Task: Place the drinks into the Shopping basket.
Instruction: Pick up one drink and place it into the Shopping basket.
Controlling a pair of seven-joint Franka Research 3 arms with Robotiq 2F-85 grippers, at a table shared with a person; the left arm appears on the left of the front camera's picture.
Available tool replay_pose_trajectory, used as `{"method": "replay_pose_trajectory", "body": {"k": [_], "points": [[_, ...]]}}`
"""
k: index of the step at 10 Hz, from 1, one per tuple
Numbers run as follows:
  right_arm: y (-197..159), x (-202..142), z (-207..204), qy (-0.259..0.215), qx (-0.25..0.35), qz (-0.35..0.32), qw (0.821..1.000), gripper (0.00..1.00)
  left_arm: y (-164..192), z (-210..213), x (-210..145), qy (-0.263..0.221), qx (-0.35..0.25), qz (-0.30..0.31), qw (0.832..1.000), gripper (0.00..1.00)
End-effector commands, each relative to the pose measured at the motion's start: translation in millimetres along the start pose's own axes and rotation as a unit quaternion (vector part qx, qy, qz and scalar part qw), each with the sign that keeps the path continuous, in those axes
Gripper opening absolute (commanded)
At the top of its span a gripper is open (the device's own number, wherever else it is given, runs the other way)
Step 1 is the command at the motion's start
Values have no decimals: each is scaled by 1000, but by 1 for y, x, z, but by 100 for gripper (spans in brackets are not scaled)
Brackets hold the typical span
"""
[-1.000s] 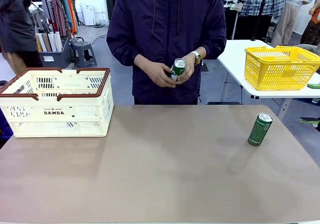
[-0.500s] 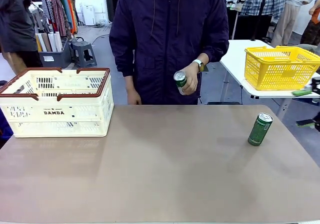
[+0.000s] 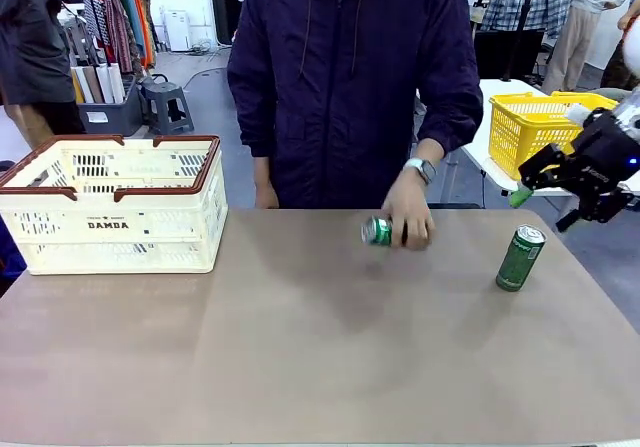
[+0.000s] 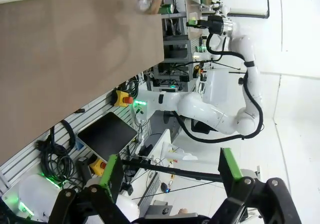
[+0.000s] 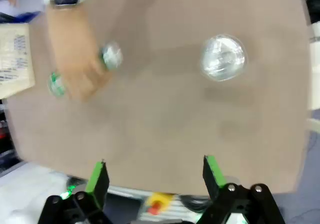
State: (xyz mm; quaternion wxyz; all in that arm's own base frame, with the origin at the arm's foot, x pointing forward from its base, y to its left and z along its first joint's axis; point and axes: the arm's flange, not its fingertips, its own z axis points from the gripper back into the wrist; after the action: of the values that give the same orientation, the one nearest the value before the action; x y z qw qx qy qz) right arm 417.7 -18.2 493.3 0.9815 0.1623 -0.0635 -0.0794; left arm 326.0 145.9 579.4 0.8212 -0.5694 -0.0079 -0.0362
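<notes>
I count two drinks, both green aluminium cans with silver tops, and one sits on the brown bench (image 3: 300, 347) and the other is held above it, both outside the one Shopping basket (image 3: 110, 202), a cream-white slotted plastic crate with a brown rim. The basket stands at the bench's far left corner.

The held can (image 3: 377, 231) is tipped on its side above the bench, well to the right of the basket, near the far edge. The person's hand (image 3: 410, 219), with a wristwatch (image 3: 421, 170) above it, grips that can from the side away from the basket. The person wears a dark purple jacket and stands at the far side.

The standing can (image 3: 521, 258) is upright, farther right again, the thing on the bench that lies farthest from the basket. In the right wrist view I look down on its round silver top, while the held can shows blurred under the hand, nearer the basket's corner.

I have two end effectors. The right end effector (image 3: 546, 205) hangs in the air beyond the standing can on the side away from the basket and higher than the can; it is released, its two green pads wide apart. The left end effector (image 4: 170, 171) is released too, pads spread, gripping no can.

One bright yellow mesh basket (image 3: 545, 137) sits on a separate white table, far right of the Shopping basket.
</notes>
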Motion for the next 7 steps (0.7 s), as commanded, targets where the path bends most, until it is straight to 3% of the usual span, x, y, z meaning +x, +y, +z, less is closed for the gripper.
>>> {"method": "replay_pose_trajectory", "body": {"k": [1, 2, 3, 4, 5, 7], "points": [[-3, 1, -8, -63, -243, 116, 961, 100, -3, 0, -1, -6, -5, 1, 1000, 100], [-5, 2, -7, -109, -245, 131, 954, 100, -3, 0, -1, -6, -5, 1, 1000, 100], [-17, 0, 11, -148, -216, 94, 961, 100, -3, 0, -1, -6, -5, 1, 1000, 100], [-53, -3, 60, -138, -99, 32, 985, 100, -3, 0, -1, -6, -5, 1, 1000, 100], [-108, -5, 103, -109, -36, -60, 992, 100, -3, 0, -1, -6, -5, 1, 1000, 100], [-199, -11, 157, -84, 63, -171, 980, 100, -3, 0, -1, -6, -5, 1, 1000, 100]]}}
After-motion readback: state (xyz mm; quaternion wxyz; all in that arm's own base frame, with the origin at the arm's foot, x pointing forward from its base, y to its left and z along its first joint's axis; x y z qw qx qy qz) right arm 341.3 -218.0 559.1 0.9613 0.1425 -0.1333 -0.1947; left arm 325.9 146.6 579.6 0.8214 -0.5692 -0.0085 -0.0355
